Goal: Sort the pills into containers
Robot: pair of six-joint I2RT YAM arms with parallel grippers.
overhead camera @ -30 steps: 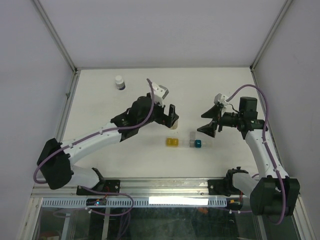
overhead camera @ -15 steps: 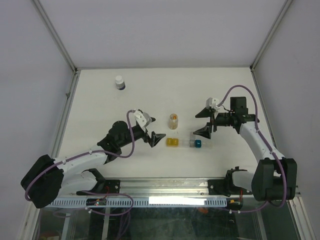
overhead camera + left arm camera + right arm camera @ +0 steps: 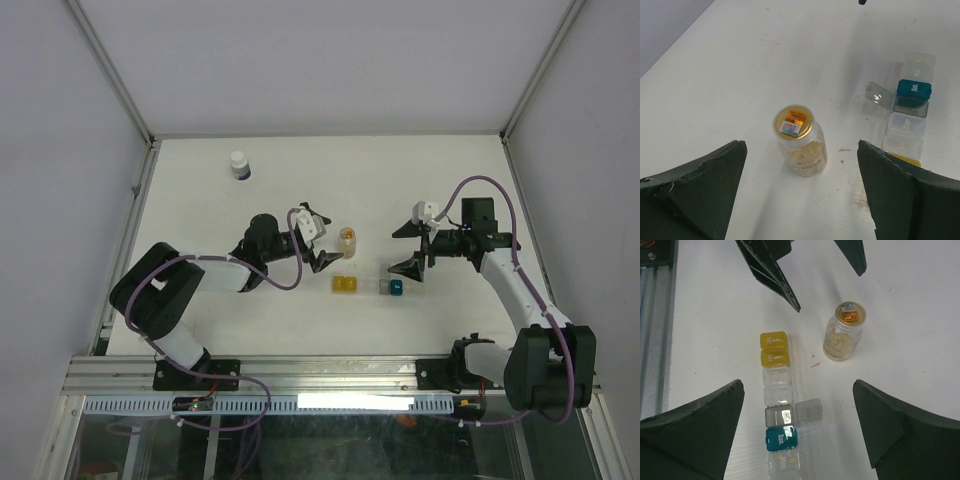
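My left gripper [image 3: 330,238] stood spread wide and empty, just left of the small clear vial [image 3: 800,142], which was upright, capped and full of pills. Nearer me lay the pill strip, with the yellow translucent plastic compartments [image 3: 774,350] shut and one smoky lid [image 3: 808,411] flipped open beside the teal compartment [image 3: 781,438]. I judged no pill sorted yet. My right gripper [image 3: 408,250] hung wide and empty near the teal end.

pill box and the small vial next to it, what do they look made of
Pill box: looks like moulded plastic, smooth and slightly glossy, with yellow, clear and teal cells; the clear ones are see-through. Vial: clear and shiny, glass or plastic, cannot tell which; pale contents show through.
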